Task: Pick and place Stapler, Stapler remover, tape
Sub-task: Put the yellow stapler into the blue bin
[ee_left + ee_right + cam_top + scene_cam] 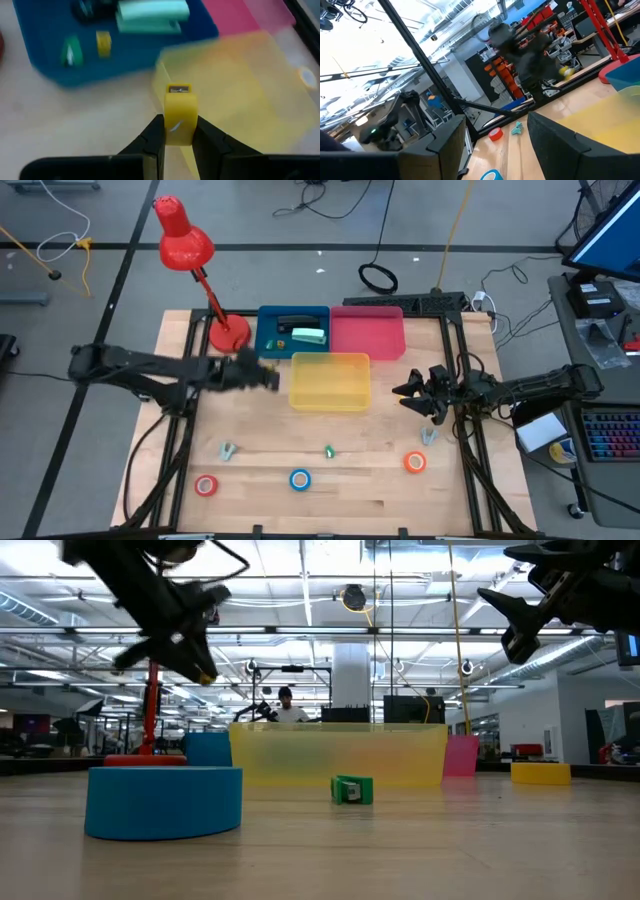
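Left claw [177, 136] pinched yellow pencil sharpener [179, 112], held above worktop [260, 500] just beside yellow bin [330, 380]. Right claw [408, 392] hung spread on bin's opposite side.

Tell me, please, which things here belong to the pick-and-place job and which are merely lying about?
Job:
yellow pencil sharpener, held in the left hand
red tape roll
blue tape roll
orange tape roll
staple remover
mint stapler in the blue bin

Lying about:
red lamp
cable coil
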Available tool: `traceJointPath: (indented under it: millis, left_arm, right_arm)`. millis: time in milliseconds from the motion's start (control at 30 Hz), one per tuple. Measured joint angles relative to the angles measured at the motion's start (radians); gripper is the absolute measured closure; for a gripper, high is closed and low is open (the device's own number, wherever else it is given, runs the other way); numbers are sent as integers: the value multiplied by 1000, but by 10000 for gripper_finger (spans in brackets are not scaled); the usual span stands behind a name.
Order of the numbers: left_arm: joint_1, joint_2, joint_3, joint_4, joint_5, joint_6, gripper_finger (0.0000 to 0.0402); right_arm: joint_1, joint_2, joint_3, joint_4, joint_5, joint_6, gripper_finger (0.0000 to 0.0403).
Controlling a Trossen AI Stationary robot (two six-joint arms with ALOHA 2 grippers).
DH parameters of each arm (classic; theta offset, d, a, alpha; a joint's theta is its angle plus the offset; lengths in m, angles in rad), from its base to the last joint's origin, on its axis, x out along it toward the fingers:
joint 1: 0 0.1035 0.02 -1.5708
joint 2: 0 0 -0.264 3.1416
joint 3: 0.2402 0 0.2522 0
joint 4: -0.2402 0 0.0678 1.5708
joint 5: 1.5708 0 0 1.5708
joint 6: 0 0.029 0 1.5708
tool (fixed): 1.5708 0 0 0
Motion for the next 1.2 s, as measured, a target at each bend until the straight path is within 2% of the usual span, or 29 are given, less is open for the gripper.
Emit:
traceJointPath:
  millis: [100, 200, 367, 467, 700, 933, 1200]
  left_arm:
    - [196, 22, 1, 102, 117, 182, 331]
    - [362, 65, 2, 173, 217, 296, 331]
    - [530, 192, 67, 177, 311, 421, 331]
    - [571, 290, 145, 150, 348, 474, 330]
    - [644, 468, 307, -16, 323, 532, 330]
    - [694, 531, 329, -87, 327, 532, 330]
    - [701, 619, 329, -63, 379, 549, 318]
  right_arm:
    - [0, 0, 0, 1, 0, -8, 195]
    - [0, 0, 0, 1, 1, -21, 195]
    - [0, 0, -1, 1, 56, -24, 195]
    - [0, 0, 0, 1, 100, -24, 195]
    - [0, 0, 0, 1, 105, -24, 195]
    - [0, 0, 0, 1, 105, -24, 195]
    - [0, 0, 0, 1, 105, -24, 195]
